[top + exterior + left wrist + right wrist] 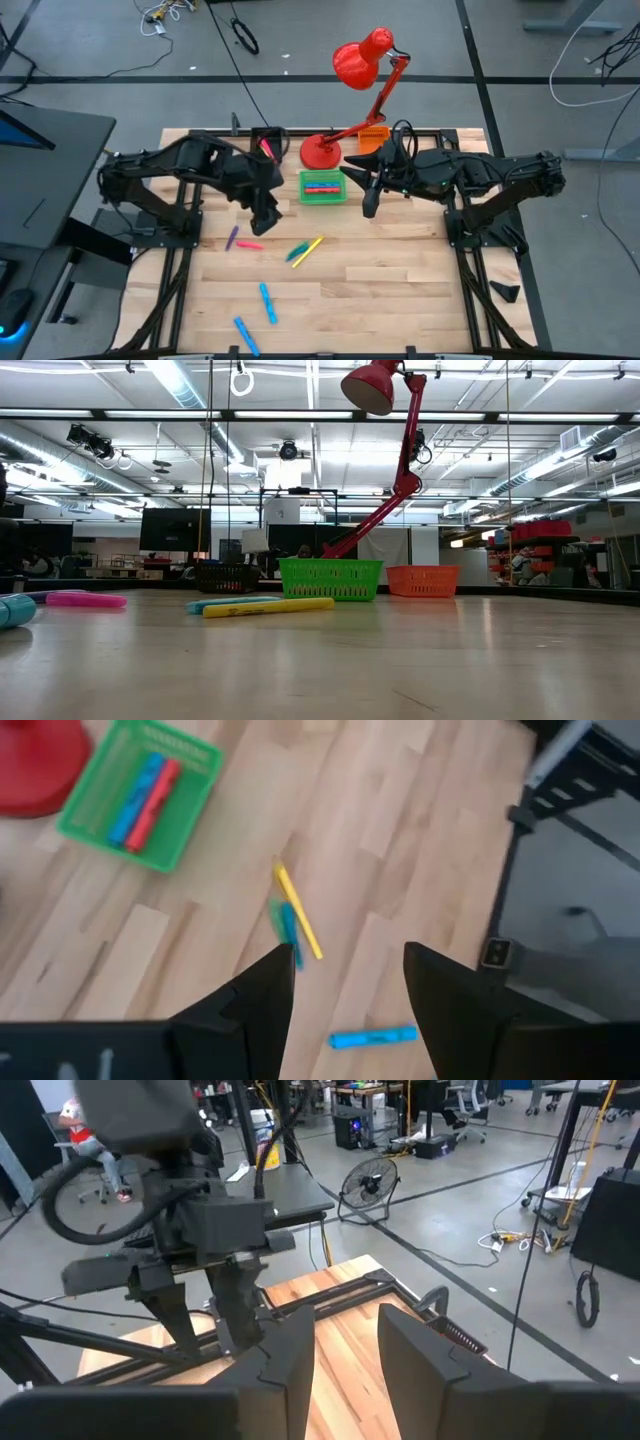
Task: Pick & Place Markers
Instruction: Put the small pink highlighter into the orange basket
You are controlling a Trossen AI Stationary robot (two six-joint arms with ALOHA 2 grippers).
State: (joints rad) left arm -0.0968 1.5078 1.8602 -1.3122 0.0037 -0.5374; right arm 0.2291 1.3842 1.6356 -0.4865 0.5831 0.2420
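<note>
The left gripper hangs over the counter with fingers spread and empty, markers lying loose below and beside it on open wood, while the right gripper, parted and empty, hovers beside the green bin.

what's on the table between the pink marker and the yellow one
Only bare wood. In the high view, nothing lies between the pink marker and the yellow marker; the teal marker lies against the yellow one, not in the gap.
</note>
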